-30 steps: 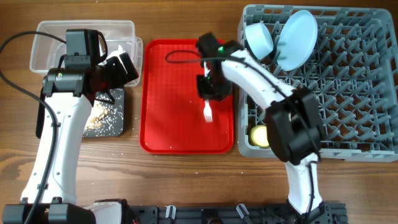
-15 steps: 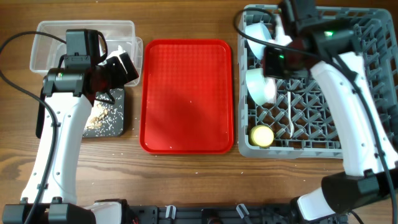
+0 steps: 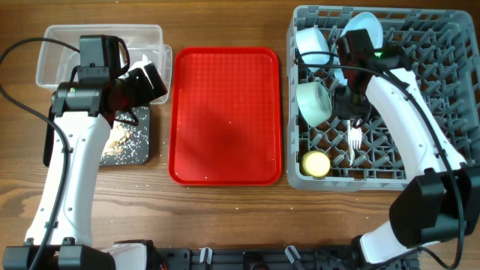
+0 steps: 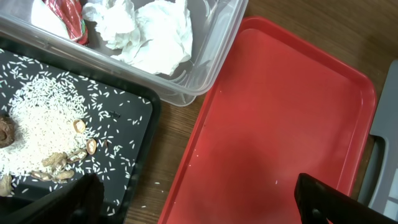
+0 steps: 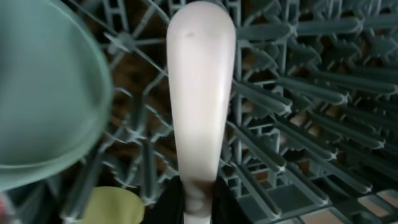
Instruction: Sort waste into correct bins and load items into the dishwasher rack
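My right gripper (image 3: pixel 352 116) is over the front left of the grey dishwasher rack (image 3: pixel 435 112), shut on the white fork (image 3: pixel 352 144). In the right wrist view (image 5: pixel 199 200) the fork's handle (image 5: pixel 200 93) reaches out over the lattice. The rack holds a light blue bowl (image 3: pixel 313 43), a light blue plate (image 3: pixel 367 30), a mint green bowl (image 3: pixel 313 101) and a yellow cup (image 3: pixel 315 163). My left gripper (image 3: pixel 142 82) is open and empty (image 4: pixel 199 211). The clear tub (image 4: pixel 205 68) holds the red-and-white wrapper (image 4: pixel 65 15) and crumpled paper (image 4: pixel 149 31). The black tray (image 4: pixel 134 118) holds rice (image 4: pixel 37 130) and brown scraps (image 4: pixel 62 163). I see no spoon.
The red tray (image 3: pixel 225 112) lies between the bins and the rack, bare but for a few crumbs. A few rice grains lie on the wood between the black tray and the red tray. The left arm hangs over both bins.
My right gripper has gone from the red tray, where it was on the fork, to the rack and now holds the fork low over its front left. The left arm has not moved.
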